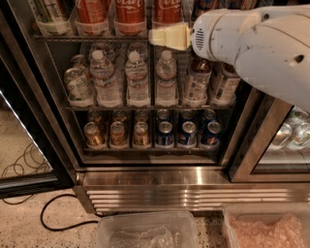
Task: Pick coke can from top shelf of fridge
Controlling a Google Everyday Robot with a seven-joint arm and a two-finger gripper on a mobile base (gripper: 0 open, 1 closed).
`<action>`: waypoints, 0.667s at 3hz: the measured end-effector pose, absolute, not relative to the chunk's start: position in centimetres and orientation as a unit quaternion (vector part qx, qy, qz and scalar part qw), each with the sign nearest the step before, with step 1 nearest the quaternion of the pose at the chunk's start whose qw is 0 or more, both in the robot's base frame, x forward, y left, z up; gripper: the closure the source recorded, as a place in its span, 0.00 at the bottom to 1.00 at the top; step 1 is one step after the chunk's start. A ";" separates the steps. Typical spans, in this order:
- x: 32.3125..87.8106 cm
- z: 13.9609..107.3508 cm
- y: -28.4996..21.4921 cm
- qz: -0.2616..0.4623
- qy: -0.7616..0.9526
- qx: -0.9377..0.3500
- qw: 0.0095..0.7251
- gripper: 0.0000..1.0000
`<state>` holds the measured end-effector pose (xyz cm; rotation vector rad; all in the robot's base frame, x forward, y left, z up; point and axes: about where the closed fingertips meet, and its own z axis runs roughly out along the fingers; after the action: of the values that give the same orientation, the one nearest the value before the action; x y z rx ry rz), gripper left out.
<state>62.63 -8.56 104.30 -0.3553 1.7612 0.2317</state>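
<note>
Dim light, gripper [153, 37] at the front of the top shelf [72, 37], fridge [51, 121] interior dark behind it, glare on the steel base [160, 191] below, arm [271, 48] bright to its right

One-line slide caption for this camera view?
Cream gripper in front of the thin dark wire top shelf of a commercial drinks fridge, just below tall red aluminium Coca-Cola cans.

The white arm [271, 53] extends from the upper right edge of the view toward the left, its bulky, scuffed outer link filling the top right corner. It narrows into a rounded white wrist housing [218, 34] with a small vent grille [199, 37] on its face. From that housing the cream-coloured gripper [157, 37] juts out level, pointing left, high in the view near its middle, tapering toward its tip.
</note>
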 end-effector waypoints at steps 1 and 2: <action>62.6 105.3 -5.8 0.143 0.759 -0.136 0.620 0.00; 62.4 106.6 -3.5 0.172 0.748 -0.133 0.627 0.00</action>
<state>62.41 -3.53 106.56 -0.3058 1.7155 0.3937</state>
